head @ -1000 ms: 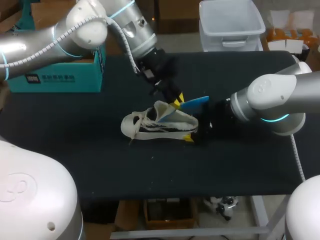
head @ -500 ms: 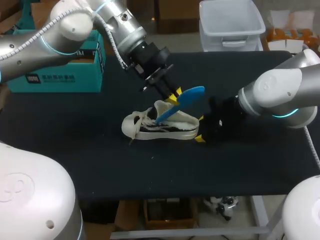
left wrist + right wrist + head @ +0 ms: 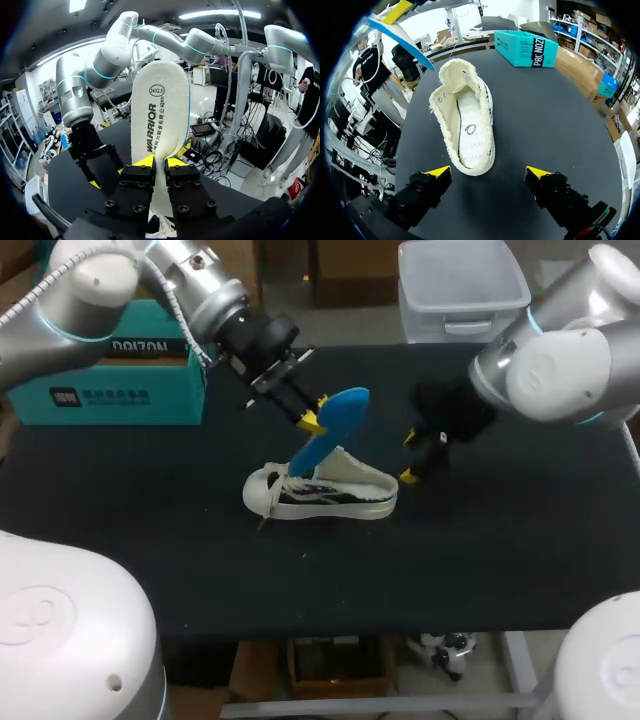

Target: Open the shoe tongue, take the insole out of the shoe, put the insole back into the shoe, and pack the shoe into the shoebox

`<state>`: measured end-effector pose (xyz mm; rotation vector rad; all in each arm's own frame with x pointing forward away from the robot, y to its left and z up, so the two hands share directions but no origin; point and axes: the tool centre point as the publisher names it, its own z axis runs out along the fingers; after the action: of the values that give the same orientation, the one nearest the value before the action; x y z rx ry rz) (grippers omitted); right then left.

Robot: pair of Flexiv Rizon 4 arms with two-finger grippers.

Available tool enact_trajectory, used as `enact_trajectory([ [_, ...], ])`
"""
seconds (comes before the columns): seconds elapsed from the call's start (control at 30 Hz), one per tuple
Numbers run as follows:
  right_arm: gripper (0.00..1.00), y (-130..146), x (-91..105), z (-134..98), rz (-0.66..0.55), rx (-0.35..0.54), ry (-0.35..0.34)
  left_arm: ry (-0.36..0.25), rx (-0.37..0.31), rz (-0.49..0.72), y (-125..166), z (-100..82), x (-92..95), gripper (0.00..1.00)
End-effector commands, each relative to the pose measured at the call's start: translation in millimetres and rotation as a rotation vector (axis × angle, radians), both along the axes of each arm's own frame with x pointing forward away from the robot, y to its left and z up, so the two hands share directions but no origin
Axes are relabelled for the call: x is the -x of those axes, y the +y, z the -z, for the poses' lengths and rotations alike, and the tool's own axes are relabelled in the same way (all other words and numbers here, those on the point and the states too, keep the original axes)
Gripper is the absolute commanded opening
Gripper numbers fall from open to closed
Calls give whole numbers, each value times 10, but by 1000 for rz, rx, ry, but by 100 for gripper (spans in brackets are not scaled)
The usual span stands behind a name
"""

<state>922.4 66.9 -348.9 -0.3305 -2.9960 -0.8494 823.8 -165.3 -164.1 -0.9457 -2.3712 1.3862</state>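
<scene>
Head view, left tool [image 3: 310,420]: I had it clamped on the middle of the blue insole [image 3: 325,435], which hung in the air with its lower end just above the shoe's opening.
Head view, shoe [image 3: 320,492]: white, upright on its sole near the middle of the bench [image 3: 500,550], toe toward the left edge.
Head view, right tool [image 3: 408,457]: fingers spread wide and gripping nothing, just beyond the shoe's heel on the side of the right edge.
Head view, shoebox [image 3: 110,380]: teal, at the far left corner.
Left wrist view, tool [image 3: 159,162]: both yellow tips pressed the insole [image 3: 160,115] from two sides; it stood up ahead of the fingers, pale printed face toward the camera.
Right wrist view, tool [image 3: 489,172]: wide apart, empty, touching nothing.
Right wrist view, shoe [image 3: 467,125]: ahead of my fingers, opening in plain sight.
Right wrist view, insole [image 3: 400,37]: raised beyond the shoe.
Right wrist view, shoebox [image 3: 527,47]: farther off, by the bench's edge.
</scene>
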Motion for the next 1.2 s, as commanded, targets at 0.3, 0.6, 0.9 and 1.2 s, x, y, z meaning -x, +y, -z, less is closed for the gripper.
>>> enact_trajectory([
  [0.3,100,452,-62,-395,-8,448,58,-24,44,-98,761,-110,155,0],
  [0.6,100,870,-28,-342,-49,532,54,-5,36,-166,1265,25,165,0],
  [0.9,100,1111,-63,-234,-48,580,57,11,6,-217,1601,193,157,0],
  [1.2,100,1144,-58,-86,-27,589,70,19,-7,-242,1760,308,163,0],
])
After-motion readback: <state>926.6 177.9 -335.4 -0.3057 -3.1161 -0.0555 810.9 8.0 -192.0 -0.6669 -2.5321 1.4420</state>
